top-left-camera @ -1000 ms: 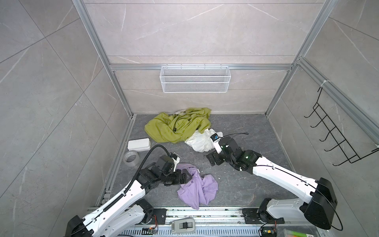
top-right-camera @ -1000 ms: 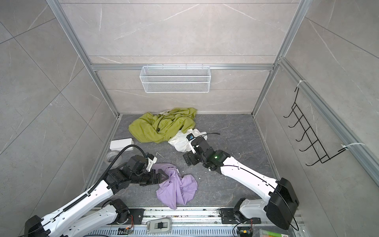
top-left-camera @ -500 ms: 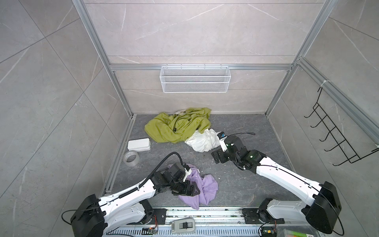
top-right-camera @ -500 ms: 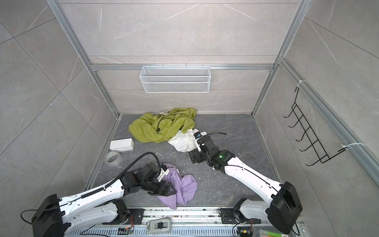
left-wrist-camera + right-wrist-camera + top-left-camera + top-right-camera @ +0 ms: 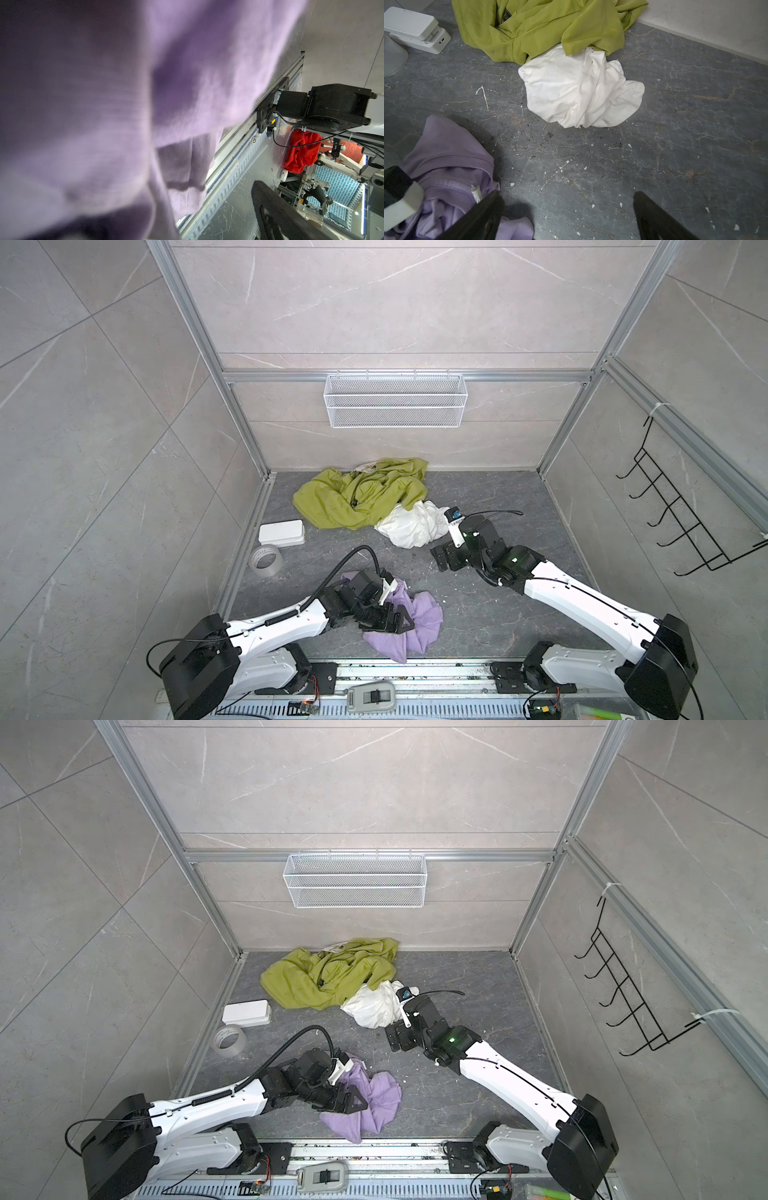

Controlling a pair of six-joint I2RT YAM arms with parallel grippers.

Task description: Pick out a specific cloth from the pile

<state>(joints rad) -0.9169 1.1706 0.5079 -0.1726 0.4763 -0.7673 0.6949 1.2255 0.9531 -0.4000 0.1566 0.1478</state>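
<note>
Scuffed grey floor (image 5: 478, 614), tiled walls (image 5: 374, 302). Left gripper (image 5: 388, 620) gapes wide atop the cloth (image 5: 424, 614); right gripper (image 5: 444, 558), wide open and empty, hovers beyond it.

A robotics lab cell dressed as a tiled room: stone-look panels (image 5: 374, 302) in aluminium framing (image 5: 282, 376), wire basket (image 5: 395, 401) at 12 o'clock, hooks (image 5: 665, 506) at 3, arms (image 5: 582, 605) bolted to a rail (image 5: 436, 670) at 6.

The grey floor (image 5: 478, 614) carries the pile (image 5: 361, 506) near its back edge, the cloth (image 5: 424, 614) near the front edge, and a white box (image 5: 281, 533) and tape roll (image 5: 266, 561) by the left edge.
</note>
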